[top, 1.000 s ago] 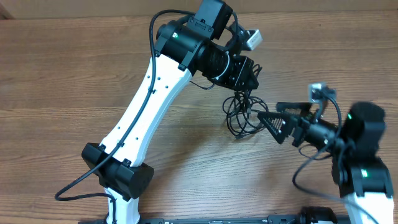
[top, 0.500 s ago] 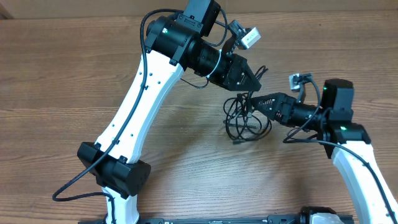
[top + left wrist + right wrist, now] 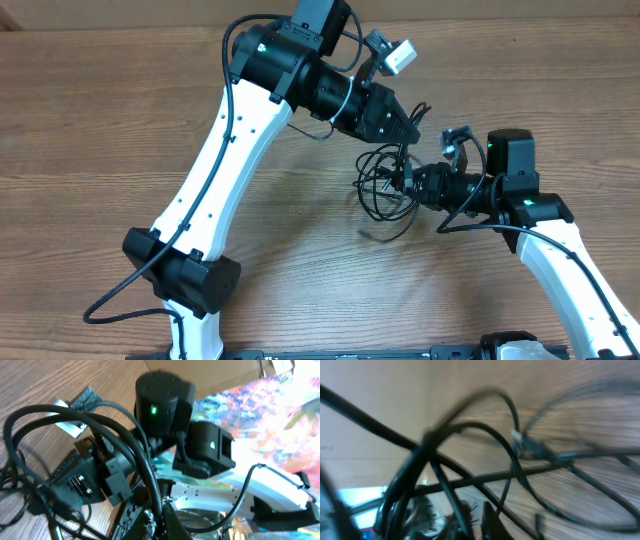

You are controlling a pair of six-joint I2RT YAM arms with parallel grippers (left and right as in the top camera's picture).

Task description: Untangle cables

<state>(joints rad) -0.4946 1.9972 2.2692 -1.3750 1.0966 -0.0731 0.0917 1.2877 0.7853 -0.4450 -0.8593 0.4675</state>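
Observation:
The cables (image 3: 377, 203) are thin black cords tangled in loose loops, hanging between the two grippers over the middle of the wooden table. My left gripper (image 3: 409, 134) is above the tangle and shut on a black cable strand, which runs up between its jaws (image 3: 161, 518) in the left wrist view, where loops (image 3: 100, 424) spread to the left. My right gripper (image 3: 401, 183) reaches into the tangle from the right and is shut on a cable strand (image 3: 415, 465). The right wrist view is blurred, with the jaws (image 3: 475, 521) low in the frame and a small plug (image 3: 534, 450) among the loops.
The wooden table (image 3: 100, 120) spreads all around. The left arm's white link (image 3: 225, 170) crosses the middle left. The right arm (image 3: 560, 250) comes in from the lower right, and its black wrist (image 3: 165, 405) fills the left wrist view close to the tangle.
My right gripper has moved left into the tangle and gone from wide open to shut on a strand. The left gripper has stayed shut, and the loops have shifted a little.

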